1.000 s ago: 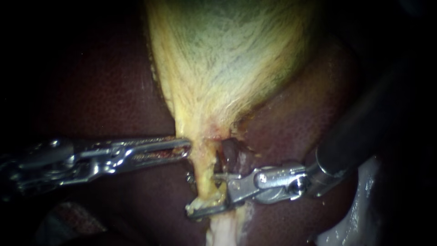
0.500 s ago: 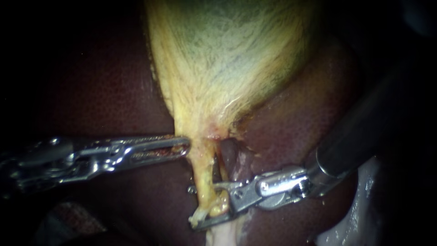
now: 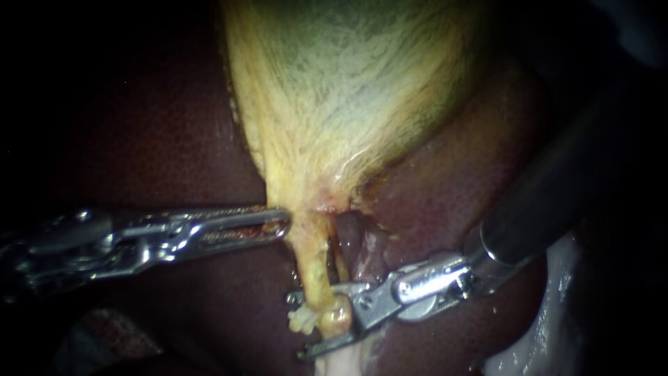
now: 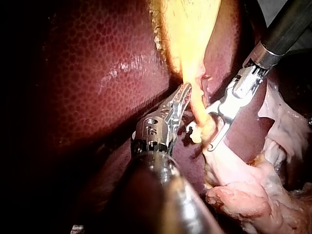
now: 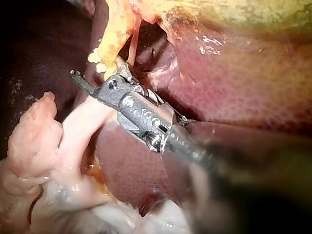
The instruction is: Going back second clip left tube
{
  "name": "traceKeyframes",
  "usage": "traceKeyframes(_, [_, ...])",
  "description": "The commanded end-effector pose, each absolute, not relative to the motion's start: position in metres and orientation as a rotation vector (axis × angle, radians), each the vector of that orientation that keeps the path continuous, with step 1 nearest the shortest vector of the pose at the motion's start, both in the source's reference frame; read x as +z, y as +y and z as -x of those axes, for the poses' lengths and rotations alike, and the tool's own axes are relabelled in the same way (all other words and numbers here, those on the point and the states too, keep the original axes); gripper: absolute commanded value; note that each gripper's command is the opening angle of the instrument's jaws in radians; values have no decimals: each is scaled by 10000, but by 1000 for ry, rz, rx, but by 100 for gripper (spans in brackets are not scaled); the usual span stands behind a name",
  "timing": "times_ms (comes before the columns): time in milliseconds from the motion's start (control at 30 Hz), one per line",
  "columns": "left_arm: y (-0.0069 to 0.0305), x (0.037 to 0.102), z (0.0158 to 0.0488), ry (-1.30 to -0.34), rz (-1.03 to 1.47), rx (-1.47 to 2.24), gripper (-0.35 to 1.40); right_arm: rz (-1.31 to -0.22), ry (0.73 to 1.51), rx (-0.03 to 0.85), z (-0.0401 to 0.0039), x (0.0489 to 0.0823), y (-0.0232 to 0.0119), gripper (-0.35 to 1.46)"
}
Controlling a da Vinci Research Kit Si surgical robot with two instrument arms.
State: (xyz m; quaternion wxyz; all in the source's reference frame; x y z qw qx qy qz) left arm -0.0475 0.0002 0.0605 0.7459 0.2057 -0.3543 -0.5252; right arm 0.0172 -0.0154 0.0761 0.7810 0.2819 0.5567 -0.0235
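The yellow-green gallbladder (image 3: 348, 90) narrows to a yellow left tube (image 3: 313, 264) with a thinner strand (image 3: 340, 264) beside it. My right instrument (image 3: 299, 326) comes in from the right with its jaws open. They straddle the left tube's lumpy lower end (image 3: 327, 317), one jaw above it and one below. The left wrist view shows the same straddle by the right instrument (image 4: 200, 138), as does the right wrist view (image 5: 95, 68). My left instrument (image 3: 282, 224) is shut on the gallbladder's neck where the tube starts, and its jaws (image 4: 186, 90) pinch yellow tissue. I see no clip.
Dark red liver (image 3: 160, 139) surrounds the gallbladder on both sides. Pale pink tissue (image 3: 341, 358) hangs below the tube, and whitish tissue (image 3: 536, 341) lies under the right shaft. In the right wrist view a pale lumpy mass (image 5: 39, 141) sits below the jaws.
My right instrument's open jaws have slid down the left tube toward its lumpy end. The left instrument has held still on the neck.
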Motion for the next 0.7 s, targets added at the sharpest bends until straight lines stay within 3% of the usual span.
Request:
traceKeyframes(33, [2, 605, 475, -775, -450, -1150, -1, -610, 1198, -33, -170, 764, -151, 54])
traceKeyframes(300, [2, 605, 475, -776, -451, -1149, -1, -523, 1179, 72, -155, 775, -129, 58])
traceKeyframes(700, [0, 607, 471, -776, -451, -1147, -1, -486, 1175, 121, -87, 733, -112, 60])
